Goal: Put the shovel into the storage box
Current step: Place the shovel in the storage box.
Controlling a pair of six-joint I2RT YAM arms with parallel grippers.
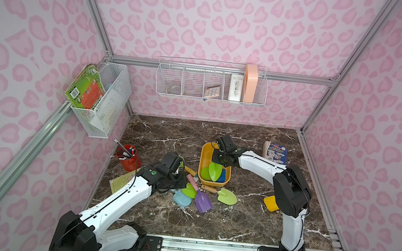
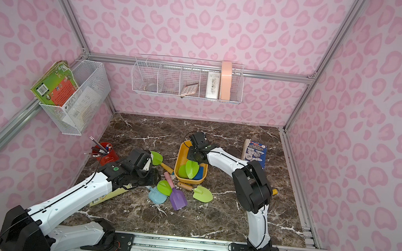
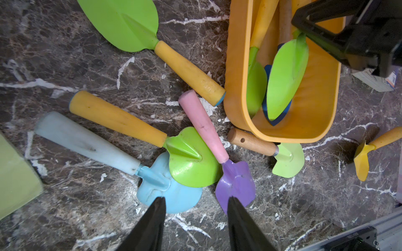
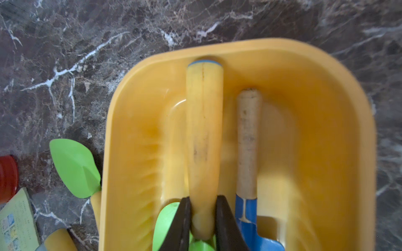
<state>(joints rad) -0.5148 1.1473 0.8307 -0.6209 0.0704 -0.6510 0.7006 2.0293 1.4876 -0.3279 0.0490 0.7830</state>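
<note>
Both top views are bright and evenly lit, with only soft, short shadows on the dark marble-patterned bench. The left wrist view is sharp; the right wrist view smears the shallow yellow-orange plastic tub with motion blur, a pale glare patch on its floor.

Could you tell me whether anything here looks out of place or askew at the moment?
Yes. The held green shovel, gripped by the right gripper, sits tilted in the storage box, not flat. Beside the box, a loose green shovel overlaps a blue shovel, and a purple shovel lies across its edge, an untidy heap.
</note>
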